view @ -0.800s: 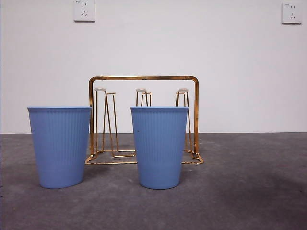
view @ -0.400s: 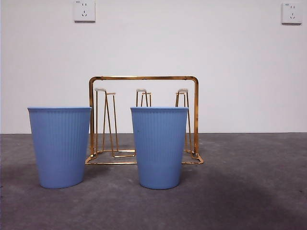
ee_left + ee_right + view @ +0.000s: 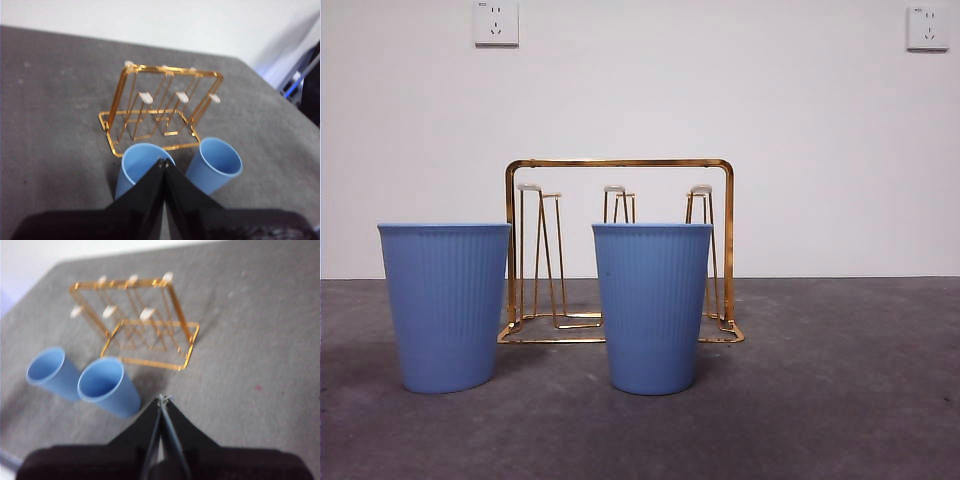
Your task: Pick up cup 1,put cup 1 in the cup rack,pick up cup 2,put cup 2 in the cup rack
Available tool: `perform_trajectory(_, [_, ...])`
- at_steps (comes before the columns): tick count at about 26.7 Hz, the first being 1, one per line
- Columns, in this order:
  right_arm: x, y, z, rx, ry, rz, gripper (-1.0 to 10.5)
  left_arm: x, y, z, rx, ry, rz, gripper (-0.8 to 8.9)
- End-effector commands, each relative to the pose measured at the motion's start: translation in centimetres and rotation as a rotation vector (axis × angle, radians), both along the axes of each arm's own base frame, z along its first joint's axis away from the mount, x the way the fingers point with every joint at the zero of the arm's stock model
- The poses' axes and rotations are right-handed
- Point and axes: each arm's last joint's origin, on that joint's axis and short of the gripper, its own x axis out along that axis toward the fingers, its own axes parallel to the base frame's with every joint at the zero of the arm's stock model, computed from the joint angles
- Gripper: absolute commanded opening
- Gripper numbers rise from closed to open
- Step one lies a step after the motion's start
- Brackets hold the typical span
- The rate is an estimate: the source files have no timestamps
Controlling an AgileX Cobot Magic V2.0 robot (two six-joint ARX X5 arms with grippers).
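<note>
Nothing is done yet. Both blue cups sit on the gray table (image 3: 840, 400), in front of the gold cup rack (image 3: 620, 250): the left cup (image 3: 444, 305) at 9 o'clock, the middle cup (image 3: 652, 305) at 6 o'clock. No peg holds a cup. The left gripper (image 3: 163, 162) and right gripper (image 3: 161, 400) are high up, jaws pressed together, holding nothing.

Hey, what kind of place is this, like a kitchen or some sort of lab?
Probably a lab or test bench, not a kitchen: a bare grey table, a plain white wall with power sockets, and only a gold cup rack and two blue cups set out.
</note>
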Motion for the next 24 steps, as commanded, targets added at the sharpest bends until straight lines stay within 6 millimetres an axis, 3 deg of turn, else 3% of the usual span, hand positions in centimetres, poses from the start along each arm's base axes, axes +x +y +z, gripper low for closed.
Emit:
perform_trajectory(1, [0.2,0.0,1.0,-0.078,0.018,0.063,-0.1,0.0,-0.1,0.8,0.045,0.008,-0.041,-0.07])
perform_trajectory(11, [1.6,0.1,2.6,-0.108,0.123,0.104,0.2,1.3,-0.4,2.3,0.061,0.069,-0.168,0.09])
perform_trajectory(13, [1.7,0.1,2.6,-0.100,0.127,0.110,1.2,1.5,-0.5,2.2,0.057,0.079,-0.186,1.32])
perform_trajectory(14, [1.8,0.1,2.6,-0.095,0.130,0.114,2.1,1.7,-0.5,2.2,0.057,0.086,-0.190,2.66])
perform_trajectory(16, [2.2,0.2,2.6,-0.069,0.144,0.141,4.6,2.0,-0.6,2.1,0.052,0.104,-0.197,6.98])
perform_trajectory(18, [2.9,0.4,2.5,-0.020,0.165,0.167,5.3,2.4,-0.7,2.1,0.026,0.127,-0.217,7.54])
perform_trajectory(24, [6.5,2.6,2.4,0.030,0.231,0.303,5.3,3.7,-1.4,2.4,-0.048,0.120,-0.362,7.53])
